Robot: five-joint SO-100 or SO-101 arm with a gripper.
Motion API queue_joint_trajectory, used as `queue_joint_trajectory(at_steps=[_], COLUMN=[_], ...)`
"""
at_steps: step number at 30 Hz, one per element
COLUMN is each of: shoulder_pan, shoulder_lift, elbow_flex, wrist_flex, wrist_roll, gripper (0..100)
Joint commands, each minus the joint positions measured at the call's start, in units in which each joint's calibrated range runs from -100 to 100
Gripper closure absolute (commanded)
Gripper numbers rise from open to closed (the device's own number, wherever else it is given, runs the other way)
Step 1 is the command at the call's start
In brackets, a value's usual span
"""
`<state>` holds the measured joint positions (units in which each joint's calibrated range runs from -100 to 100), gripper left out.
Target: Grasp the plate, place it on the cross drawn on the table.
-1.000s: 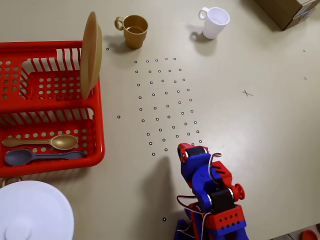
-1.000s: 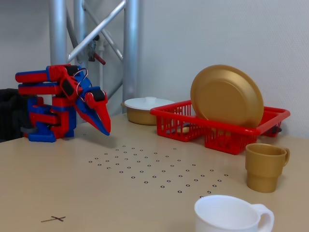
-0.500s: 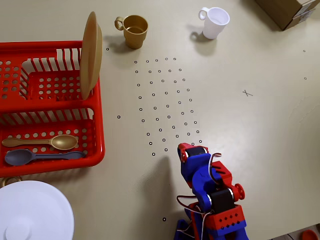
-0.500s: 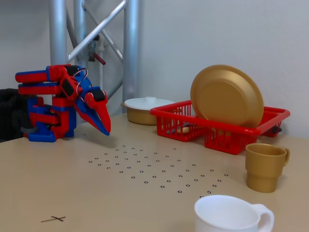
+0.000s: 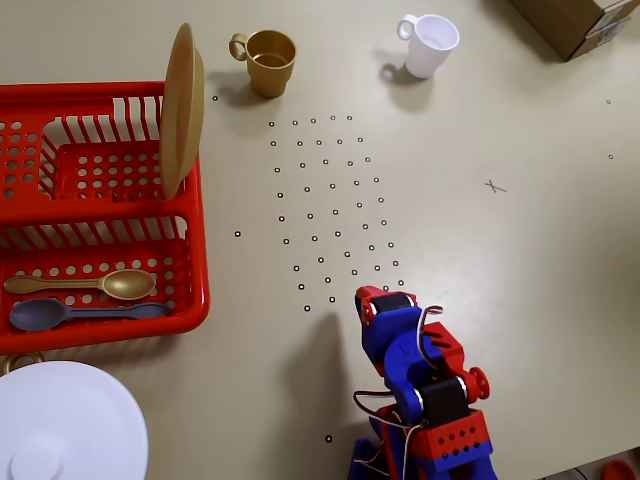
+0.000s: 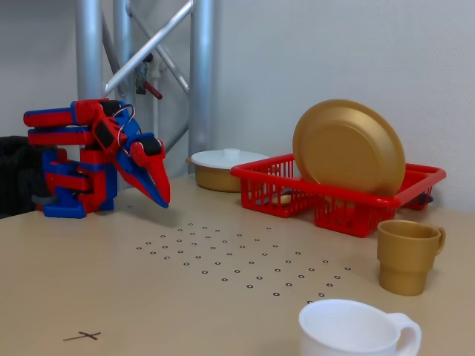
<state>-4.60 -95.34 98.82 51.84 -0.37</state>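
Beige table: gold plate upright on edge in red rack; gripper closed, empty.

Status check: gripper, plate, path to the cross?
Gripper shut, empty, folded near base. Gold plate upright in red rack. Cross clear.

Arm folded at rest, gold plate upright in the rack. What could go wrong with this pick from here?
The plate stands on edge in the red rack, so a grasp on its rim may tip it or drag the rack. Carrying it to the cross, it could clip the gold cup or white cup. The gripper looks shut and must open first.
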Motion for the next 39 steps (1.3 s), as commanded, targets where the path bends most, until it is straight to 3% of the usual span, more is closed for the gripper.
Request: queue_joint_trajectory(at_steps=[1, 12, 16, 18, 22, 25, 28, 33, 37, 39], shoulder_pan=[-0.43, -0.43, -4.52, -5.96, -7.68, -10.05, -12.34, -15.86, -16.65, -17.73], shoulder_lift=[-0.51, -0.51, 1.43, 5.99, 20.7, 34.06, 45.72, 59.42, 64.57, 65.67], elbow_flex=[1.08, 1.08, -0.46, -4.54, -17.05, -32.55, -49.78, -72.8, -81.51, -82.78], wrist_flex=[0.03, 0.03, -2.23, -5.44, -12.21, -9.87, -6.09, -0.37, 5.34, 5.9], wrist_roll=[0.34, 0.59, 2.69, 6.3, 23.59, 31.99, 35.6, 39.37, 41.56, 44.35], gripper=[100, 100, 99, 98, 97, 97, 90, 86, 69, 72])
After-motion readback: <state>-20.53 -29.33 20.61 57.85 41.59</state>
